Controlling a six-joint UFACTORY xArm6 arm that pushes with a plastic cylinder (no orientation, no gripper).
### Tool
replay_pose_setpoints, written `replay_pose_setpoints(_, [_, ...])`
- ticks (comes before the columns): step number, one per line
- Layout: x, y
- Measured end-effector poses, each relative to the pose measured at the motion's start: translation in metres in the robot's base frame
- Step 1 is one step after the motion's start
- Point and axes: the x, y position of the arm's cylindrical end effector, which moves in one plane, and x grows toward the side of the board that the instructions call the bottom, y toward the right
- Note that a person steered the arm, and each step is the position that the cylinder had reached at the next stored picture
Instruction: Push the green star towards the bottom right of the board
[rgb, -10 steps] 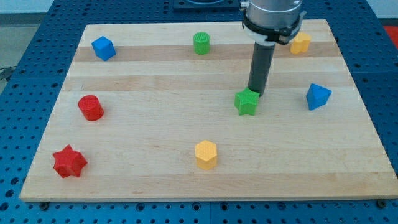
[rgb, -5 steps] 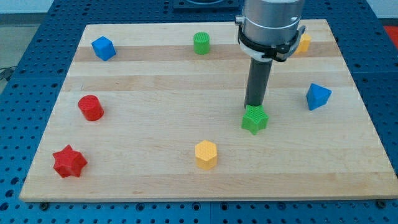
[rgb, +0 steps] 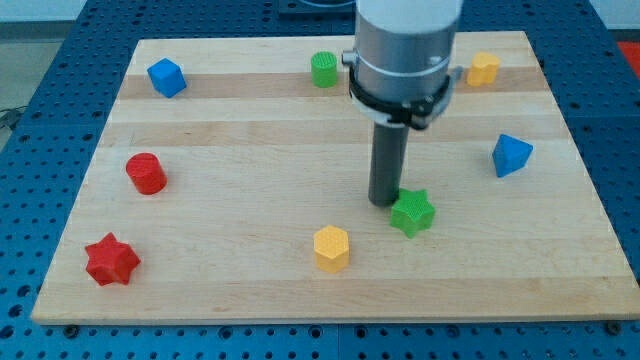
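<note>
**Tip at upper-left edge of green star, mid-board**

My tip (rgb: 384, 203) is seen set down on the wooden board (rgb: 250, 150), touching or just beside the upper-left edge of the green star (rgb: 412, 212). The end effector is a plain rod (nothing to open or close), and nothing is held by it. The green star is placed a little right of the board's centre, in the lower half, well apart from the bottom right corner.

A yellow hexagonal block (rgb: 331, 247) is found near, to the view's lower left of the star. A blue block (rgb: 511, 155) sits toward the right edge; a yellow block (rgb: 483, 69) and a green cylinder (rgb: 323, 69) are at the top. At the left are a blue cube (rgb: 166, 77), a red cylinder (rgb: 146, 173) and a red star (rgb: 110, 260). The board is carried on a blue perforated worktop (rgb: 50, 90).
</note>
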Motion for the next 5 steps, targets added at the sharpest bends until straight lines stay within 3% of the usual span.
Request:
replay_pose_setpoints(3, [0.013,0.039])
replay_pose_setpoints(5, [0.055,0.069])
